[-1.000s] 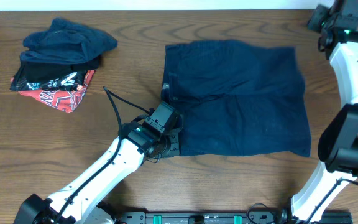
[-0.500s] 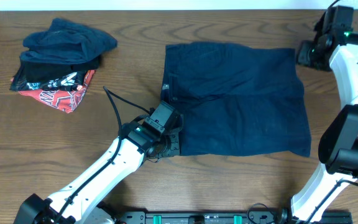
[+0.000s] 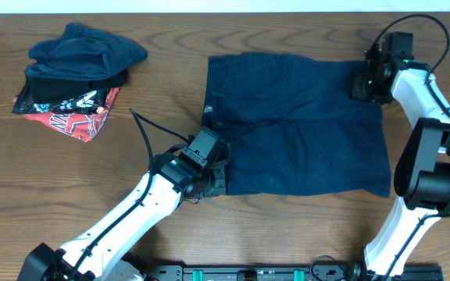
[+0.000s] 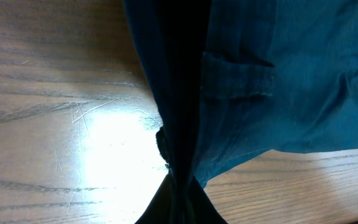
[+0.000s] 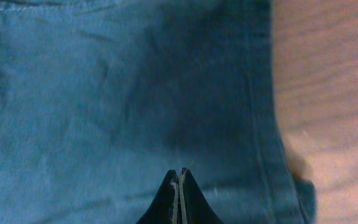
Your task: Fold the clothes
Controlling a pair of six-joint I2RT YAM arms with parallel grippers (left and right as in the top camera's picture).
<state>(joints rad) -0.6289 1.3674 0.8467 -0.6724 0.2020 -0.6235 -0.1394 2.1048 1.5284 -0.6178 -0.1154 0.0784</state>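
Right gripper, fingertips pressed together with no cloth seen between them, sits over the far right corner of the clothes. The left gripper pinches the near left corner (the diagonal opposite). The clothes lie spread flat, wider left to right.

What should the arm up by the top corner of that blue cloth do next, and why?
Probably the right gripper should open and lower onto the clothes at that far corner. Its fingertips are shut together with no fabric between them, while the left gripper seems pinched on the near corner, so a second hold looks needed before any fold.
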